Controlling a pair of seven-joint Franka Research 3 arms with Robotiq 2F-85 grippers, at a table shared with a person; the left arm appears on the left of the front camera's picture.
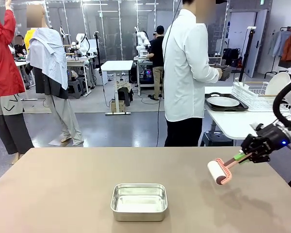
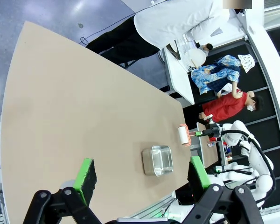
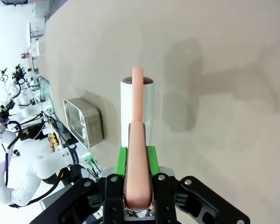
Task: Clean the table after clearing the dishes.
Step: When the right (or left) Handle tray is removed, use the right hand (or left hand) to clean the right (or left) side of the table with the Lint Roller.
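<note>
The right gripper [image 1: 246, 155] pinches the pink handle of a lint roller [image 1: 217, 171], its white drum hanging just above the table [image 1: 63, 194] ahead of the fingers. The arm reaches in low, wrist angled down. A steel pan [image 1: 138, 201] sits well off to the roller's side; a wide sweep could knock it. The left gripper [image 2: 142, 175] hangs spread high over the table. A plate [image 1: 223, 101] rests on a tray on the white side table beyond.

The front view looks level across the surface [image 1: 63, 194] toward the person [image 1: 186, 73]. The left wrist view looks down from high, rolled sideways; the right wrist sits close above. All share the steel pan [image 1: 139, 201]
</note>
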